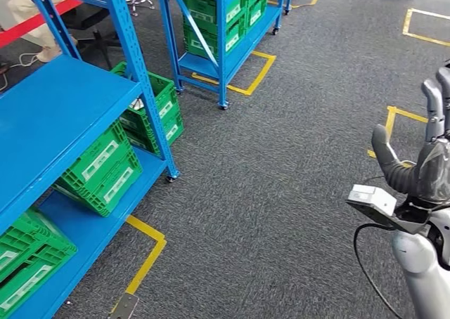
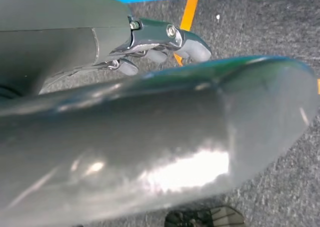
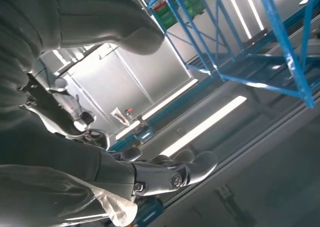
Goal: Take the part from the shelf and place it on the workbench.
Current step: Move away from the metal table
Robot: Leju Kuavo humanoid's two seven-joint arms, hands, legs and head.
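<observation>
**Right hand raised, part not yet in sight**

Nearest you, the right hand point(image 1: 425, 157) is lifted at the head view's right edge, thumb and fingers spread, nothing held; probably carried clear while the robot faces the racks. You see the left hand point(image 2: 151, 137) in its wrist view hanging over carpet; fingers extended, but whether it is open I cannot tell.

You will not find the part itself: it may lie in a green crate point(image 1: 103, 168) on the blue shelf point(image 1: 53, 115), lower tier near the corner post.

Grey carpet point(image 1: 286, 157), yellow floor tape point(image 1: 145, 259), a second rack point(image 1: 223, 31) beyond. No workbench visible.
</observation>
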